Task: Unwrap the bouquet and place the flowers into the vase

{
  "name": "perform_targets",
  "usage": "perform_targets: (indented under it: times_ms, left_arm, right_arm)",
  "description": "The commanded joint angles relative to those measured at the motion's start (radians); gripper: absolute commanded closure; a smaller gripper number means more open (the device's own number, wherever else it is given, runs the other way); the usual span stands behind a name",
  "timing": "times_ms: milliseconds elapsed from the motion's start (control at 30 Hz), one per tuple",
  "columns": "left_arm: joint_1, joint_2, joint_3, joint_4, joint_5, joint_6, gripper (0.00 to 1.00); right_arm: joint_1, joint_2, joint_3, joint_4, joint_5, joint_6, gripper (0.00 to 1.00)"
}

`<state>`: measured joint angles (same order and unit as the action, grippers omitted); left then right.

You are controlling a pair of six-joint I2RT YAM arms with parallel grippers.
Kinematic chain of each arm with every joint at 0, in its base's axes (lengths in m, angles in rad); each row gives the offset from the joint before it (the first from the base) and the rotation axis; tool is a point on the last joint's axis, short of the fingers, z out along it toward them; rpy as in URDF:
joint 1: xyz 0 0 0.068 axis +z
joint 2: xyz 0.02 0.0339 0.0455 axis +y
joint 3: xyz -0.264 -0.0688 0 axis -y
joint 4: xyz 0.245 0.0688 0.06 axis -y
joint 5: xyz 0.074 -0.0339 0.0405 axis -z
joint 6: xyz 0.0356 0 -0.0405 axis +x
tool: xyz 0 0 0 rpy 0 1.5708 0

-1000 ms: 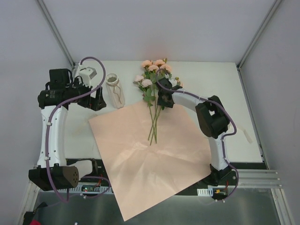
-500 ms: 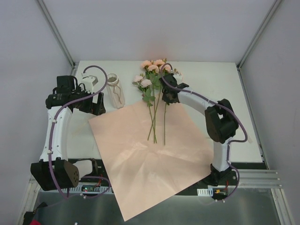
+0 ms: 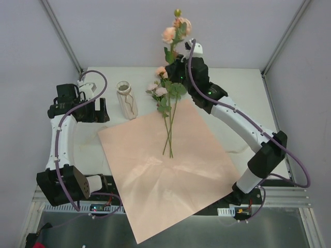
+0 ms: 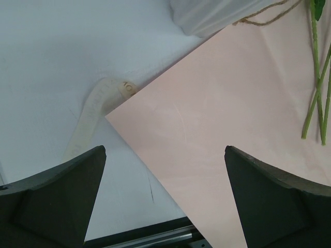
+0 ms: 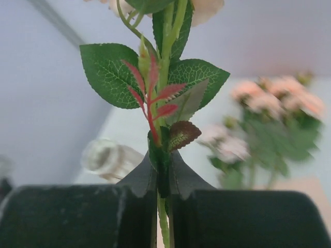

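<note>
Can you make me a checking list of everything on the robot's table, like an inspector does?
Surface: white table, partly covered by a flat pink paper sheet overhanging the near edge.
Job's things: small white twine-tied ceramic vase upright, no flowers in it; green-stemmed peach and pink artificial roses lying on the sheet; one more rose stem held up in the air.
Clutter: pale cream strip beside the sheet's corner.
Grippers: left gripper open, holding nothing; right gripper shut on the rose stem.
Cables: purple cables along both arms.
Surroundings: grey walls with metal frame posts.
</note>
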<state>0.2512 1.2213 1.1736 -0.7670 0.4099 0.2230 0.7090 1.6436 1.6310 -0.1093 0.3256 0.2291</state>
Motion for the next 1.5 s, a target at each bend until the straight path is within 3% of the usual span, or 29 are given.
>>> perform_targets:
  times_ms: [0, 33, 100, 267, 567, 1133, 1467]
  left_arm:
    - [0.013, 0.010, -0.023, 0.044, 0.010, -0.034, 0.01]
    - [0.017, 0.017, -0.035, 0.054, 0.007, -0.033, 0.01]
    - [0.025, 0.021, -0.051, 0.063, 0.007, -0.028, 0.01]
    - [0.040, 0.007, -0.103, 0.074, 0.033, -0.008, 0.01]
    - [0.057, -0.013, -0.143, 0.089, 0.066, 0.006, 0.01]
    - [0.060, -0.058, -0.147, 0.090, 0.110, 0.002, 0.01]
    - [0.062, -0.083, -0.166, 0.084, 0.122, 0.012, 0.01]
  right_arm:
    - [0.055, 0.057, 0.060, 0.569, -0.287, -0.146, 0.99]
    - [0.058, 0.077, 0.059, 0.671, -0.386, -0.123, 0.99]
    - [0.073, 0.145, 0.102, 0.895, -0.445, -0.111, 0.99]
    - [0.102, 0.278, 0.291, 1.005, -0.490, -0.106, 0.99]
    - [0.110, 0.393, 0.478, 1.054, -0.471, -0.047, 0.99]
    - [0.110, 0.489, 0.478, 1.154, -0.441, -0.080, 0.99]
    - [0.095, 0.561, 0.492, 1.103, -0.451, -0.074, 0.99]
